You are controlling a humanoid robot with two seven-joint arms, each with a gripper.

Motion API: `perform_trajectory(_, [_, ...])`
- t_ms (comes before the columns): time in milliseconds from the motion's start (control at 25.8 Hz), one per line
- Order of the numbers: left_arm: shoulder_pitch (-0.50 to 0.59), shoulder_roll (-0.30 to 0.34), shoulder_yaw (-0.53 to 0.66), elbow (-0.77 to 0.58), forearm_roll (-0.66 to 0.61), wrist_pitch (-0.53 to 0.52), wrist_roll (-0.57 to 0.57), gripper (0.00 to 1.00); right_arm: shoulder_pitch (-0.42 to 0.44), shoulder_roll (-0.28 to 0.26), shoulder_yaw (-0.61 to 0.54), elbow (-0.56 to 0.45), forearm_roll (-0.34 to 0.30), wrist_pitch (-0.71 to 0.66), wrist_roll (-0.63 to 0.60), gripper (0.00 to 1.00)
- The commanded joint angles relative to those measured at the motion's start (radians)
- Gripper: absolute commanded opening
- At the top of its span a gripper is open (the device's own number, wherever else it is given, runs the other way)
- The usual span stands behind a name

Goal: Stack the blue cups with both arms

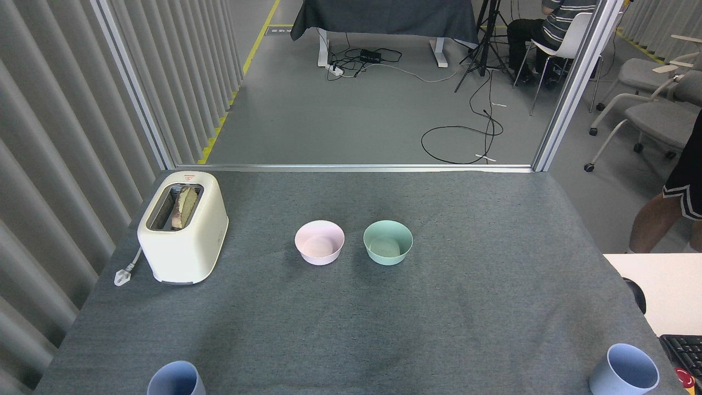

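Two pale blue cups stand upright on the grey table [351, 329], far apart at its near edge. The left blue cup [175, 379] is at the bottom left, cut off by the view's lower edge. The right blue cup [625, 372] sits at the bottom right corner, close to the table's right edge. Both cups look empty. Neither of my arms nor either gripper shows anywhere in the head view.
A cream toaster [182, 227] with bread in its slot stands at the left. A pink bowl [320, 242] and a mint-green bowl [388, 242] sit side by side mid-table. A white desk [663, 291] with a keyboard [683, 351] adjoins the right. A person's leg [666, 219] is beyond it.
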Motion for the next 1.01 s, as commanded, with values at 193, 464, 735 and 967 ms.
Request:
perform_trajectory(193, [-0.093,0.000,0.000,0.080,-0.001,0.000,-0.004,0.99,0.000,-0.001,0.014,0.016,0.001,0.014,0.002,1.00])
perform_trajectory(464, [-0.125,0.002,-0.002,0.098,-0.001,-0.008,-0.004,0.99,-0.002,-0.002,0.037,0.023,0.001,0.031,0.002,1.00])
perform_trajectory(735, [-0.144,-0.001,-0.043,0.098,-0.001,-0.008,-0.004,0.99,-0.006,-0.007,0.069,0.037,0.001,0.051,0.002,1.00])
perform_trajectory(967, [-0.182,0.000,-0.051,0.160,-0.001,0.001,-0.004,0.88,-0.008,-0.007,0.075,0.037,0.001,0.057,0.002,1.00])
